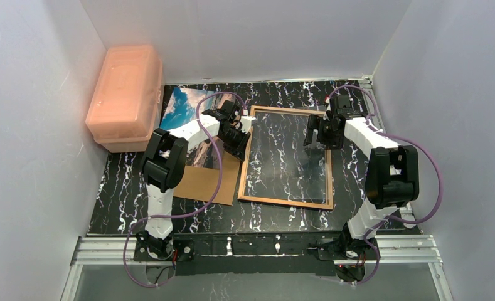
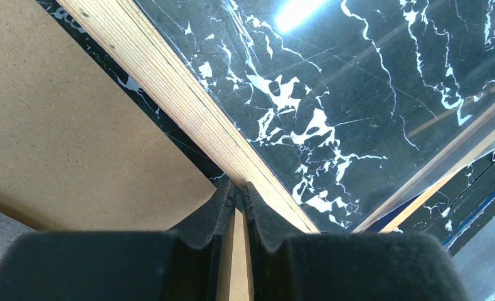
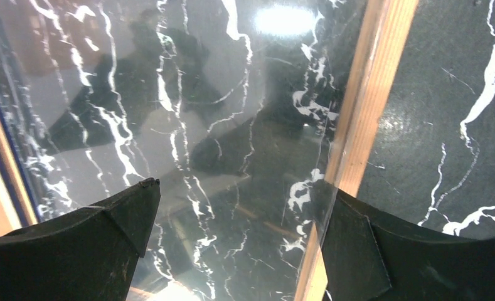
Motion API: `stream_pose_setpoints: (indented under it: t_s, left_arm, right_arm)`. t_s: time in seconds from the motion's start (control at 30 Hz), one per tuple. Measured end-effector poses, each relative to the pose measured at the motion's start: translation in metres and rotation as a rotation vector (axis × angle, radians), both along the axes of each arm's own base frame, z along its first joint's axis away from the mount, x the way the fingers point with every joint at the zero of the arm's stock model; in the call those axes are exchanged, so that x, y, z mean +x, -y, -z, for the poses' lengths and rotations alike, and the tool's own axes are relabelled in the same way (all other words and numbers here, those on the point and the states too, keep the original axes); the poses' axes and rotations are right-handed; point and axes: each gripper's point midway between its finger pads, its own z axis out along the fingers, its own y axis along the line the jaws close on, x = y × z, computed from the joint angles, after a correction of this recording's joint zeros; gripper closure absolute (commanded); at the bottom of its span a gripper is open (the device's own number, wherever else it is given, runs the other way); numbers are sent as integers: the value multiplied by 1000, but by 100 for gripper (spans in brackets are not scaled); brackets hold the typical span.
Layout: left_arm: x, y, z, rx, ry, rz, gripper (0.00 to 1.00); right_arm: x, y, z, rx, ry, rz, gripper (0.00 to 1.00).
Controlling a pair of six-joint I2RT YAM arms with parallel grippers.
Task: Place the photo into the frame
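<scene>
**Shut left gripper at the frame's left rail, other hand spread wide**

Rests the left gripper at the frame's light wooden left rail, fingers (image 2: 204, 219) drawn almost together with no wood between them. Has the frame lying near the middle of the black marble table (image 1: 116, 207), wooden side up, with the white veins of the tabletop plain through the clear pane.

Carries the right gripper (image 1: 317, 137) over the far right part of the frame, jaws spread wide and clamped on nothing. Sets one finger above the glass and the other above the bare table past the right rail, with the rail running between them. Cannot tell whether those fingers touch the pane.

Has the photo (image 1: 182, 106) outside the frame, flat at the back left of the table, just beside a pink plastic box (image 1: 125, 94). Shows blue sky and clouds there, the near part hidden under the left arm.

Has a plain brown board (image 1: 201, 182) flat on the table just left of the frame, near the left rail. Shows a narrow strip of tabletop between the two in the left wrist view, and a thin blue edge at the frame's far side.
</scene>
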Motion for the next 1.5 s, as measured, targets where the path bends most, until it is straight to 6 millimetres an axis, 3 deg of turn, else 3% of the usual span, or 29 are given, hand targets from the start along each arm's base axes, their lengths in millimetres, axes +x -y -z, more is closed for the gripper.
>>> stream_pose_setpoints:
  t_s: [0.33,0.9,1.17,1.37,1.5]
  left_arm:
    - [0,0,0,-3,-1,1,92]
    - [0,0,0,-3,0,4,93]
    - [-1,0,0,-2,1,8,93]
    - [-1,0,0,-1,0,11,93]
    - [-1,0,-1,-1,1,11,94]
  right_arm:
    - [-6,18,11,-131,-27,0,1]
    - [-7,17,10,-123,-23,6,4]
    - [-38,18,7,-94,-31,43,16]
    - [-58,17,27,-79,-88,50,17]
    - [-59,17,29,-78,-89,54,17]
